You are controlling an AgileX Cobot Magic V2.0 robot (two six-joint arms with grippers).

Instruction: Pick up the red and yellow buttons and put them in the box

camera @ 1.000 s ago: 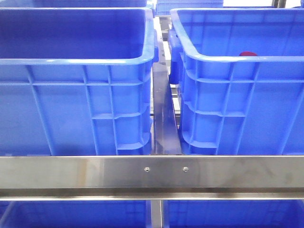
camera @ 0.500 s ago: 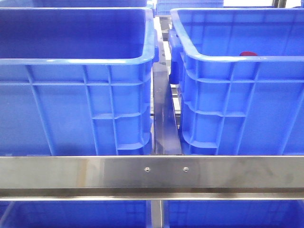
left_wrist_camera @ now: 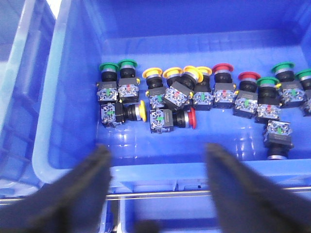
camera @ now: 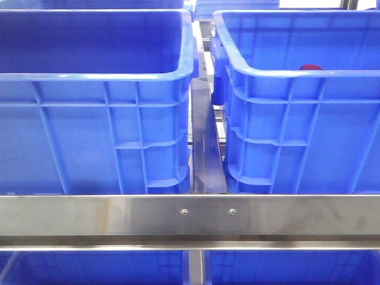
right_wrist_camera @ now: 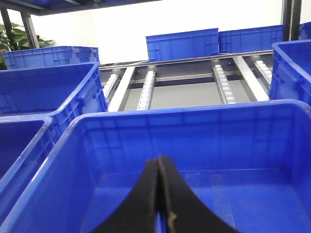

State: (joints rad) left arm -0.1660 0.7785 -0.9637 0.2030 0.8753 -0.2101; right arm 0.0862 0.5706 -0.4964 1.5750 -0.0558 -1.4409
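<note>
Left gripper (left_wrist_camera: 156, 151) spread wide above a crate (left_wrist_camera: 73, 160) of green, yellow and red buttons (left_wrist_camera: 172, 118). Right gripper (right_wrist_camera: 159, 167) clenched, holding nothing, over the box (right_wrist_camera: 194, 126); its floor looks bare.

A steel rail (camera: 190, 217) with two screws spans the front view at six o'clock. Green-capped switches (left_wrist_camera: 108, 73) lie among the others; roller tracks (right_wrist_camera: 146, 90), distant crates (right_wrist_camera: 182, 44) and a plant (right_wrist_camera: 14, 39) stand beyond.

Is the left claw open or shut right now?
Open: the left claw has its two fingers spread wide, nothing between them.
</note>
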